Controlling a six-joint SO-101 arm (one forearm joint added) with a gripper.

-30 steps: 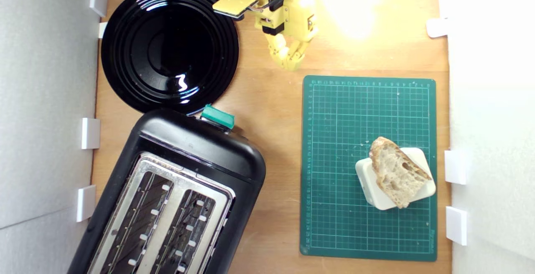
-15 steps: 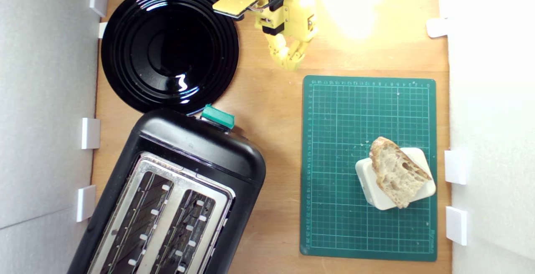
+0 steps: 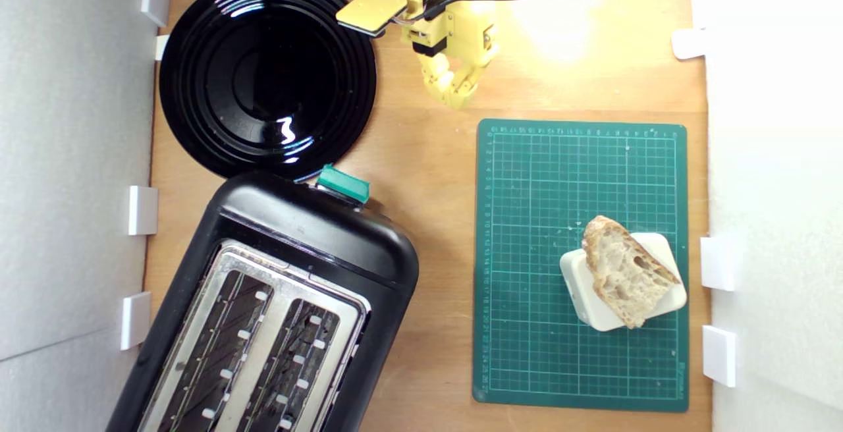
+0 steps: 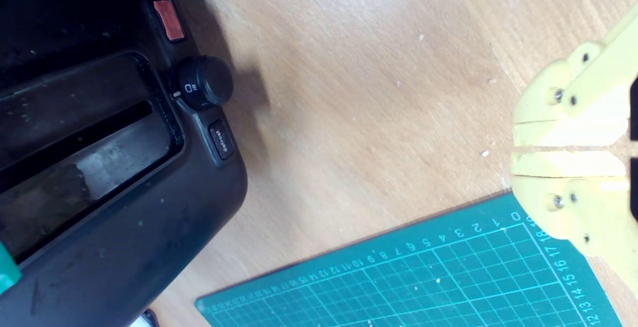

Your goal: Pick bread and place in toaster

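Note:
The bread, a rustic slice with pale holey crumb, lies across a white block on the green cutting mat at the exterior view's right. The black toaster with its silver two-slot top and green lever knob fills the lower left there. In the wrist view its dark side with a dial shows. My yellow gripper hangs over bare wood near the mat's far corner, well away from the bread. Its fingers are together with nothing between them; the bread is outside the wrist view.
A round glossy black plate lies beside the arm, at the exterior view's upper left and touching the toaster's end. White walls with small white brackets bound both sides of the wooden table.
The gripper has drawn back slightly toward the arm's base. Bread, toaster and plate have not moved.

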